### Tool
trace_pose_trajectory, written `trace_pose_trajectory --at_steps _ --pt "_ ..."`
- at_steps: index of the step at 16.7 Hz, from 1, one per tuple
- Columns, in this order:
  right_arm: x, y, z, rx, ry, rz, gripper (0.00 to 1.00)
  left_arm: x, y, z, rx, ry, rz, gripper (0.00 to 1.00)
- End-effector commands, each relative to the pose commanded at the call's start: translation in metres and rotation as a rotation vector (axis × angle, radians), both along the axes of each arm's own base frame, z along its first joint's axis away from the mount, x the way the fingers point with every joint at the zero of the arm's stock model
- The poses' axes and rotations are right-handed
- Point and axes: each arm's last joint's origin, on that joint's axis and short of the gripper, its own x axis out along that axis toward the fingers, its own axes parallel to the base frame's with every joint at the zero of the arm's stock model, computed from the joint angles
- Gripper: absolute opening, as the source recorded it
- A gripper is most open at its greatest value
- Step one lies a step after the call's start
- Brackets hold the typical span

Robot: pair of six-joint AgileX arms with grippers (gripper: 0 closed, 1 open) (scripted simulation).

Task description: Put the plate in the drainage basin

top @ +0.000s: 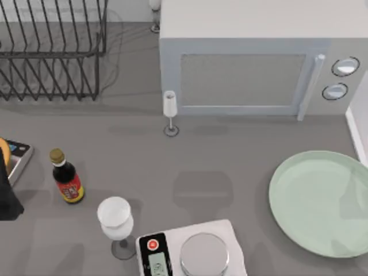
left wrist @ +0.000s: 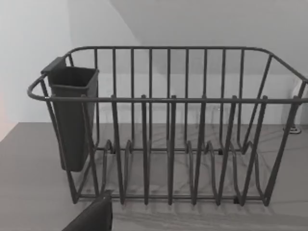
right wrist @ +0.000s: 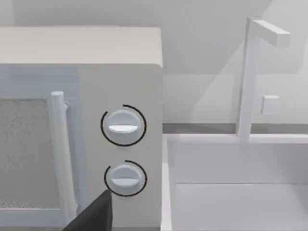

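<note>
The plate (top: pixel 322 201), large, round and pale mint green, lies flat on the grey table at the right, partly past the top view's right edge. The drainage basin is a dark wire rack (top: pixel 52 52) at the far left corner, with upright slots and a dark cup on its side (left wrist: pixel 72 115). A dark part of my left arm (top: pixel 7 195) shows at the table's left edge, far from the plate. The left wrist view faces the rack (left wrist: pixel 168 125), with a dark piece of my left gripper (left wrist: pixel 94 214) low in it. A dark piece of my right gripper (right wrist: pixel 94 211) shows before the microwave's knobs (right wrist: pixel 123 126).
A white microwave (top: pixel 259 57) stands at the back. On the table are a small wine glass (top: pixel 170 112), a sauce bottle (top: pixel 66 177), a larger wine glass (top: pixel 117 221) and a kitchen scale (top: pixel 190 250). A white sink (right wrist: pixel 236 192) with a tap (right wrist: pixel 250 77) lies right of the microwave.
</note>
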Motion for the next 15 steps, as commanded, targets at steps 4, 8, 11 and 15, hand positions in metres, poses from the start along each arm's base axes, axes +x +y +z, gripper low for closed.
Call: trace_pose_trajectory --at_steps 4,8,11,15 --pt "0.000 0.000 0.000 0.000 0.000 0.000 1.00 0.000 0.000 0.000 0.000 0.000 0.000 1.00" --pt "0.001 0.005 0.018 0.042 0.088 0.041 1.00 0.000 0.000 0.000 0.000 0.000 0.000 1.00" --pt "0.010 0.013 0.044 0.098 0.251 0.096 1.00 0.000 0.000 0.000 0.000 0.000 0.000 1.00" --pt "0.044 0.035 0.077 0.159 0.582 0.154 1.00 0.000 0.000 0.000 0.000 0.000 0.000 1.00"
